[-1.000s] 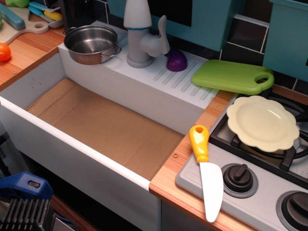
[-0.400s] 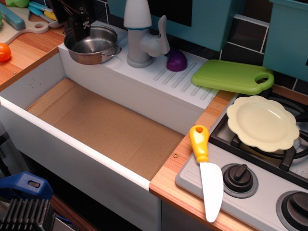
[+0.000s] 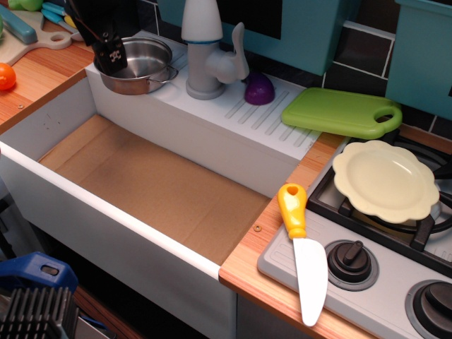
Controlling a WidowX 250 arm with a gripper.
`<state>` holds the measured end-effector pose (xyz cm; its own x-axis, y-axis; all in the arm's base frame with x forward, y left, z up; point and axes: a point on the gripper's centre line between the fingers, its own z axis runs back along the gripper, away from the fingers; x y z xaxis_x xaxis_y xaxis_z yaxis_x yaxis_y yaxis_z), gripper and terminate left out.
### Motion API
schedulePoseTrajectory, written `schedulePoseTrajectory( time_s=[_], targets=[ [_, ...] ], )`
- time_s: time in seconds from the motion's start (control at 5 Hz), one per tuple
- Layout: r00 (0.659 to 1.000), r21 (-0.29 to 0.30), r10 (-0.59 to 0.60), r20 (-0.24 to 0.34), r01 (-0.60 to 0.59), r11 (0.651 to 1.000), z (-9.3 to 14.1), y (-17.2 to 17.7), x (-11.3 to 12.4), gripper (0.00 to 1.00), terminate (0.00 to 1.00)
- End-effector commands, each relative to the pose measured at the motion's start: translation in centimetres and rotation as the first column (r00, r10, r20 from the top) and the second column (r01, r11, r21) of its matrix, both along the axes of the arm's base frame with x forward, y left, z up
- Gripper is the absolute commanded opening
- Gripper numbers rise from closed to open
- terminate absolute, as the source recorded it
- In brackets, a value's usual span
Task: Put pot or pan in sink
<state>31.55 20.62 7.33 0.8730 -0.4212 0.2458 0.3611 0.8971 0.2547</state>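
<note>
The small shiny steel pot (image 3: 141,65) stands on the white ledge at the sink's far left corner, next to the faucet. The black gripper (image 3: 110,56) comes in from the top left and sits low over the pot's left rim. Its fingers look apart, one on each side of the rim, and nothing is lifted. The sink (image 3: 155,183) is a large white-walled basin with a brown bottom, directly in front of and below the pot, and holds nothing.
A white faucet (image 3: 205,49) stands right of the pot, with a purple toy (image 3: 259,89) beside it on the ridged drainer. Also in view: a green cutting board (image 3: 342,111), a pale yellow plate (image 3: 385,180) on the stove, a yellow-handled knife (image 3: 304,247), and an orange toy (image 3: 6,75) at the left.
The gripper has come into view from the top left and dropped down onto the pot's left rim. The pot has not moved.
</note>
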Motion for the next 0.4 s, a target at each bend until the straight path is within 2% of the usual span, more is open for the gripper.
schedulePoseTrajectory(
  time_s=[0.0, 0.2],
  targets=[
    [0.997, 0.053, -0.034, 0.073, 0.030, 0.998, 1.68, 0.63, 0.68, 1.00, 0.00],
    [0.996, 0.036, -0.040, 0.078, 0.037, 0.999, 0.83, 0.69, 0.99, 1.00, 0.00]
  ],
)
